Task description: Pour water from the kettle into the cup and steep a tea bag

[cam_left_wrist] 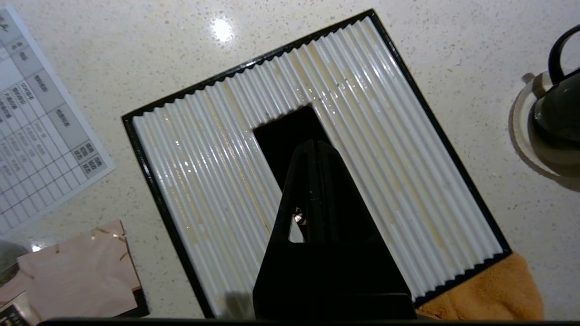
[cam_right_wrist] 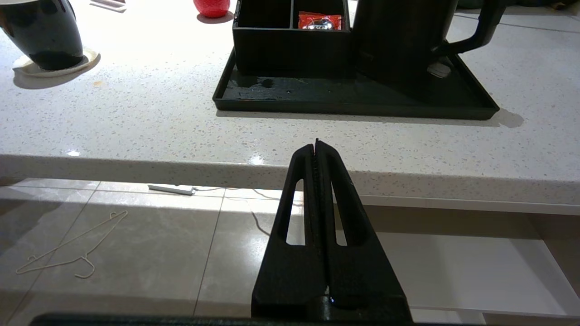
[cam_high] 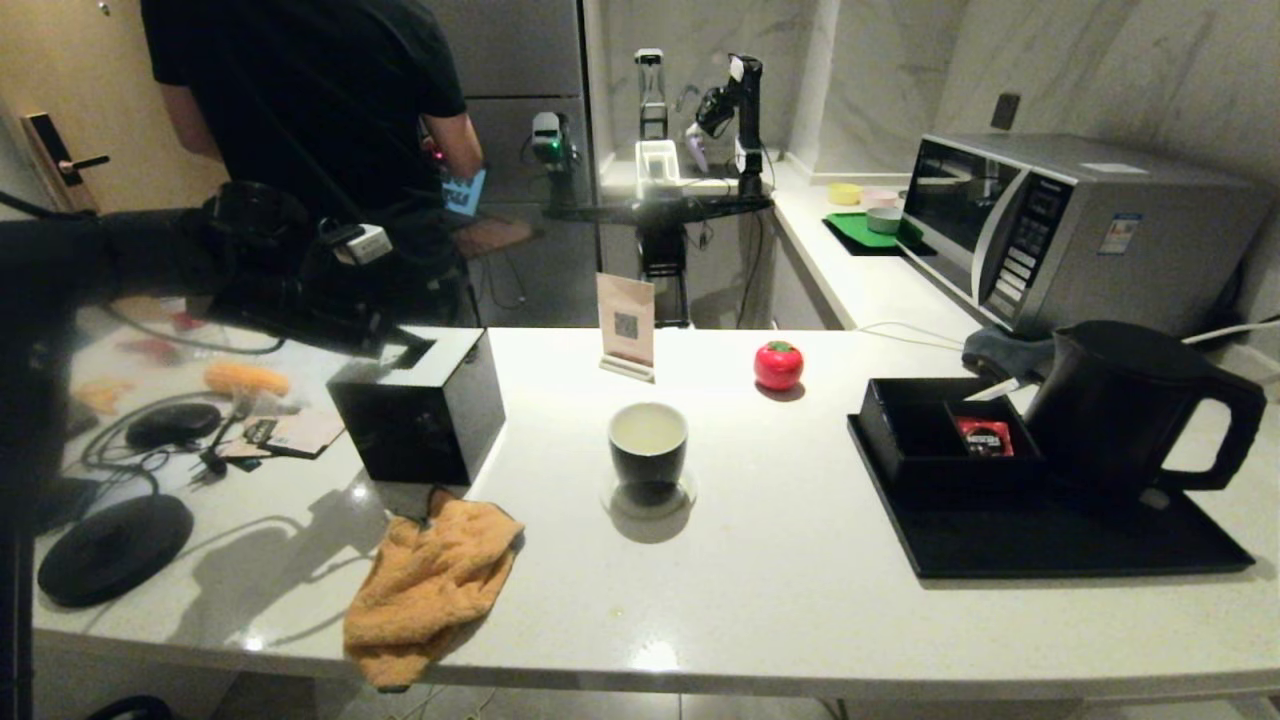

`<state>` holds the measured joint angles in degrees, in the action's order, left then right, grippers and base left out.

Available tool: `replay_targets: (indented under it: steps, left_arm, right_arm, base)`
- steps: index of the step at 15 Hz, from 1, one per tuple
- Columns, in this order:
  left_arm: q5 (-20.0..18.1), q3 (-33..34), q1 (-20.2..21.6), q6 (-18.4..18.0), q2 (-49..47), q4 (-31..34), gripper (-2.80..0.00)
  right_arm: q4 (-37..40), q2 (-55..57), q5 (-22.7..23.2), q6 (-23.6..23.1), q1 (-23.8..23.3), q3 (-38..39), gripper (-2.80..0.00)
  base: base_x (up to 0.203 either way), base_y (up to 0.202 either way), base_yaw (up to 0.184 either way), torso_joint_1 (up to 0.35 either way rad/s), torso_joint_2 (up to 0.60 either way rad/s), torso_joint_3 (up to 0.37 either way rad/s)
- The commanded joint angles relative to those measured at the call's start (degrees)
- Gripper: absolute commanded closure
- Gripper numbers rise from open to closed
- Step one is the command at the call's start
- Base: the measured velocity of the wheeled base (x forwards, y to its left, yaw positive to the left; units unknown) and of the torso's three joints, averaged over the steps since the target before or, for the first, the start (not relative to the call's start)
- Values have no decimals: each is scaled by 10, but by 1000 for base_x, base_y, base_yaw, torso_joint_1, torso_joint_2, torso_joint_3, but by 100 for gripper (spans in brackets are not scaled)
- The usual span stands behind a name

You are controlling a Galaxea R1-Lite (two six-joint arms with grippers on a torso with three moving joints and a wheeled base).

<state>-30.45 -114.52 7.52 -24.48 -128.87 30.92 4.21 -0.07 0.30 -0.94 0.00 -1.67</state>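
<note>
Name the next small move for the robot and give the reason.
Probably bring the right gripper up over the counter edge toward the kettle handle and open it: it sits shut below the counter, the kettle stands untouched on the tray, and the left gripper hovers shut over the tissue box.

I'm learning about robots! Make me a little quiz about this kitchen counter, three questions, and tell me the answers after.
1. True or false: the kettle stands on the black tray.
2. What does the cup stand on? A: a round coaster. B: the orange cloth. C: the microwave.
3. Fill the gap: the left hand and the right hand are both ____ (open or shut).

Key: 1 true. 2 A. 3 shut.
</note>
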Motion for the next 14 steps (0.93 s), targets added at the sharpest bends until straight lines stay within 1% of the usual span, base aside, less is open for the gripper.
replay_targets:
  steps: [1,7,11,14]
  left_arm:
    - [-1,0,1,-1,20,1,0]
    - [-2,0,2,8,79,-8,0]
    - [0,5,12,39,156,-33,0]
    - [2,19,20,46,226,-37,0]
  right_arm:
    - [0,1,0,0,0,0,0]
    - [0,1,0,0,0,0,0]
    - [0,1,0,0,0,0,0]
    - [0,1,0,0,0,0,0]
  base:
    - [0,0,0,0,0,0]
    - [0,0,0,0,0,0]
    - [0,0,0,0,0,0]
    - [0,0,0,0,0,0]
